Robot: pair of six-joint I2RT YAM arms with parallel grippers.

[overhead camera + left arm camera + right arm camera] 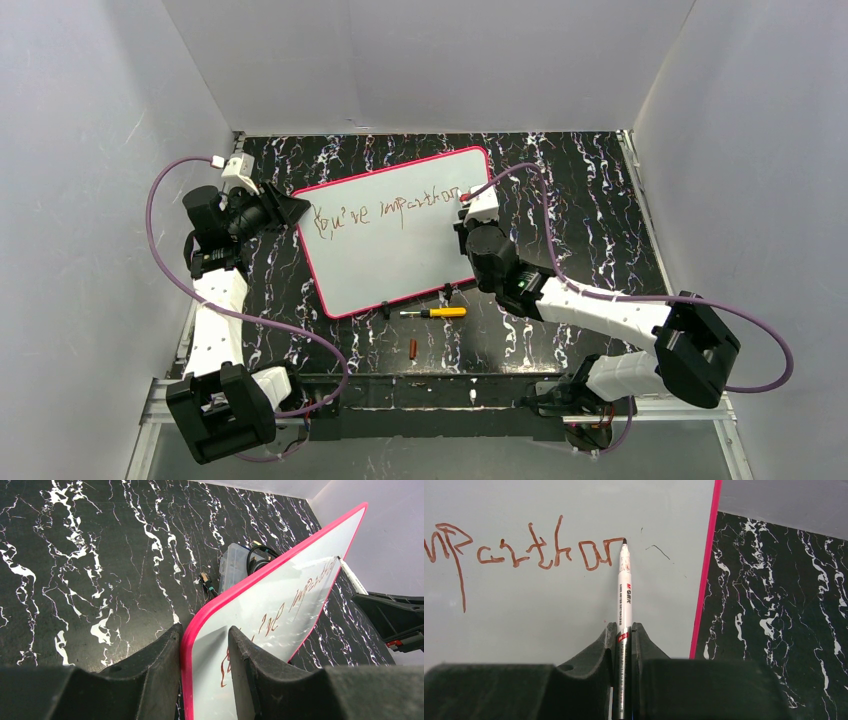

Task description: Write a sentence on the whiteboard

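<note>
The whiteboard (pixel 390 245) lies tilted on the black marbled table, with a pink-red rim. The sentence (pixel 385 207) runs across its upper part in reddish-brown lettering. My left gripper (pixel 290 210) is part open around the whiteboard's left edge; in the left wrist view (pixel 202 647) the rim (pixel 186 645) sits between the fingers. My right gripper (pixel 470 208) is shut on a white marker (pixel 625 590). The marker's dark tip touches the whiteboard (pixel 549 605) at the right end of the lettering (pixel 524 550). The marker also shows in the left wrist view (pixel 351 576).
A yellow-handled pen-like tool (pixel 438 312) and a small reddish-brown cap (pixel 413 348) lie on the table in front of the board. Black clips (pixel 447 291) sit on the board's near rim. A clear plastic box with cables (pixel 234 565) is behind the board. White walls enclose the table.
</note>
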